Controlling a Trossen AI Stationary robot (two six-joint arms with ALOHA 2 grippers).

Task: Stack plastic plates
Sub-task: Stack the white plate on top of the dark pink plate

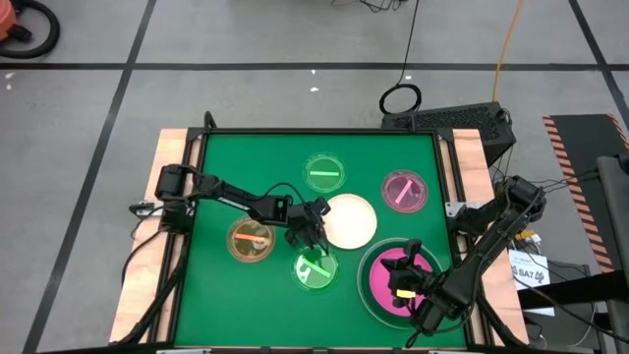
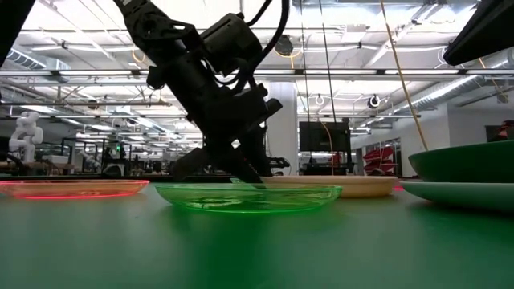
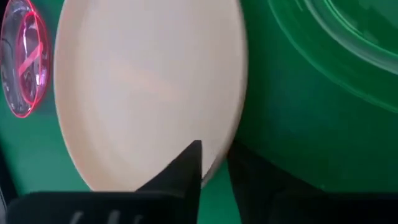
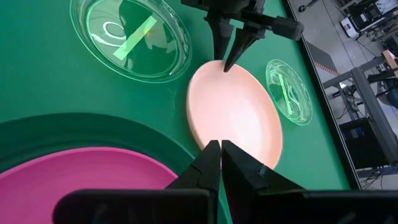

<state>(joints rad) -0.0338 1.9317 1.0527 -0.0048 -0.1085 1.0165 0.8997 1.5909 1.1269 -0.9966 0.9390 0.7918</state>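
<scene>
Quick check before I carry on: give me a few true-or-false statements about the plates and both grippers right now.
1. The left gripper is at the cream plate's rim. True.
2. The pink plate lies alone on the mat. False: it sits inside the dark green plate.
3. The right gripper is wide open. False: it is shut, holding nothing.
4. The orange plate lies apart from the cream plate. True.
5. All small plates are stacked. False: they lie separately.

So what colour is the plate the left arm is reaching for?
Cream-white; the high view shows it best, with the left tool at its rim.
</scene>
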